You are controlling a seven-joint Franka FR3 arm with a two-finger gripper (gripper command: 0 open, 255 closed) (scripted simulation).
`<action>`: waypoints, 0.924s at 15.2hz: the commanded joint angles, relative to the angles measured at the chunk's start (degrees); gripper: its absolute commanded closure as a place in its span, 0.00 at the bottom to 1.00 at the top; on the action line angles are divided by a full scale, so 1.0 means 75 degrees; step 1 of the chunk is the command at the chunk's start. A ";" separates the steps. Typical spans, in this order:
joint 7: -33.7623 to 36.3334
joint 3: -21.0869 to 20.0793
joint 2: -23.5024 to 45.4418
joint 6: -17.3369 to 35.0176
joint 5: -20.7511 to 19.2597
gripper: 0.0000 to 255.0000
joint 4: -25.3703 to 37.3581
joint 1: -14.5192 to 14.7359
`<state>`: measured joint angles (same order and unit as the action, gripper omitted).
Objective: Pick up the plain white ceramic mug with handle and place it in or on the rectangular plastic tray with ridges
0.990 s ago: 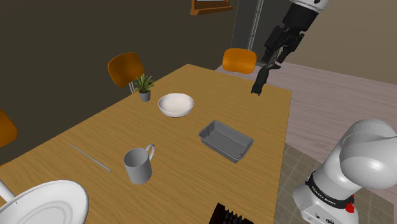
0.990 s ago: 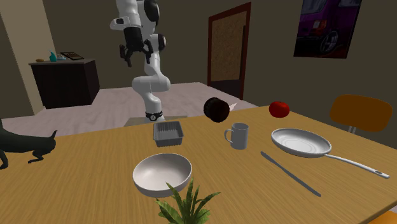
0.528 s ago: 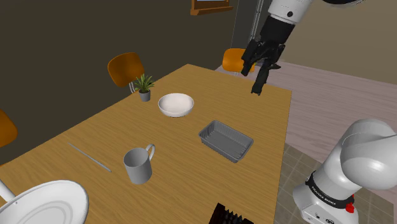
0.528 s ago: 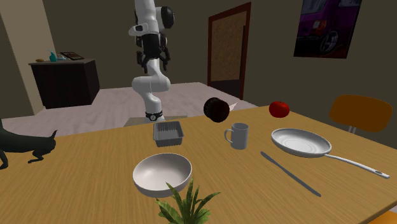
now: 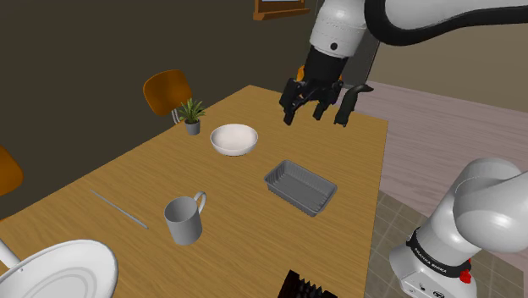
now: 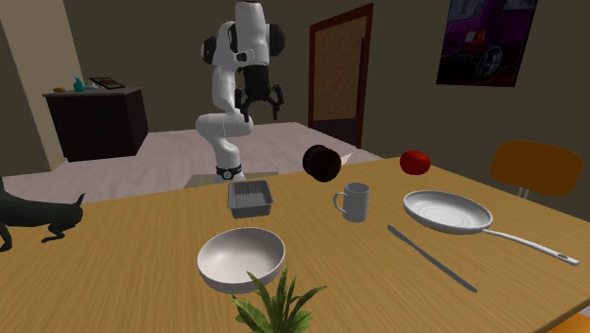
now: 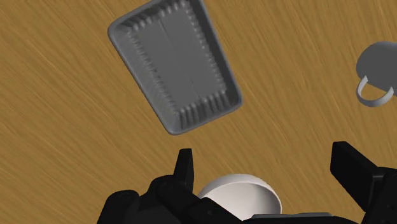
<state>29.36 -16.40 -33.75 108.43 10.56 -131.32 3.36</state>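
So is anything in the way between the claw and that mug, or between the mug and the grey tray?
Nothing visible. The open claw hangs high over the table. The mug stands alone, with bare wood between it and the tray. The white bowl sits low, off to one side.

One worktop [image 5: 220, 182] carries one grey mug [image 5: 183, 222], one grey ridged tray [image 5: 299, 187], one white bowl [image 5: 233, 140], one potted plant [image 5: 192, 114], one frying pan [image 6: 446, 212], one knife [image 6: 430, 257], one red fruit [image 6: 414, 162] and one black round object [image 6: 321, 163]. Three orange chairs [image 5: 167, 89] surround it.
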 commanded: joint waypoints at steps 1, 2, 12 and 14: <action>0.0405 -0.0365 0.0463 0.0262 -0.0023 0.00 0.0183 -0.0015; 0.0613 -0.0547 0.0681 0.0368 -0.0051 0.00 0.0280 -0.0021; 0.3048 -0.2292 0.3396 0.1137 -0.1208 0.00 0.1796 -0.0157; 0.3628 -0.2560 0.4074 0.1180 -0.1673 0.00 0.2228 -0.0111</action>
<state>54.02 -34.42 -5.85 117.06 -0.16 -116.31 2.35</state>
